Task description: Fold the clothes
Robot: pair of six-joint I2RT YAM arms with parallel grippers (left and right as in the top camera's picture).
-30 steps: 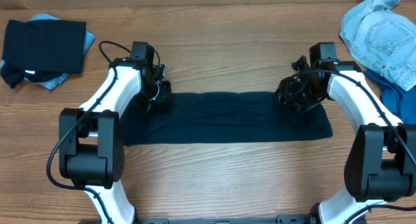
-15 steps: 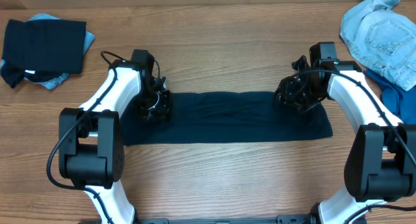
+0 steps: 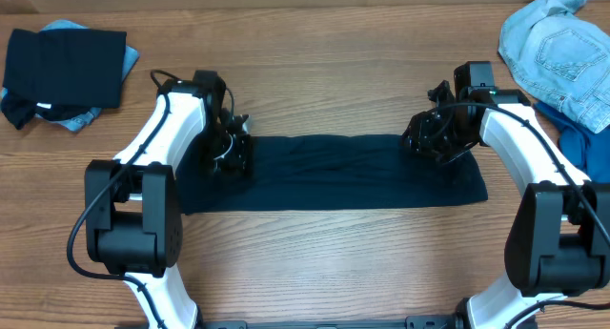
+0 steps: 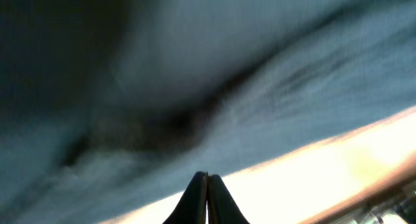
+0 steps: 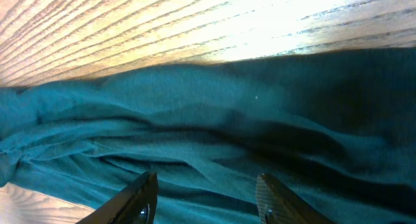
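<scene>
Overhead: left gripper [image 3: 232,150], fingers pressed together, sits on the left end of one navy shirt [image 3: 334,172]. The right gripper [image 3: 424,138], fingers spread, is over its right end. The shirt lies flat mid-table [image 3: 334,262]. One black garment [image 3: 65,67] far left; one denim piece [image 3: 558,48] and one blue piece [image 3: 577,143] far right.

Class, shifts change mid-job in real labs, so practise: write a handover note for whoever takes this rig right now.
Left gripper: shut, at the navy shirt's left end; whether it pinches cloth is unclear.
Right gripper: open, over the shirt's right end.
Done: the shirt lies as a long folded strip in the middle; a black piece sits folded at top left.
Left: fold the strip smaller; the denim lies crumpled at right, a blue piece beside it.
</scene>
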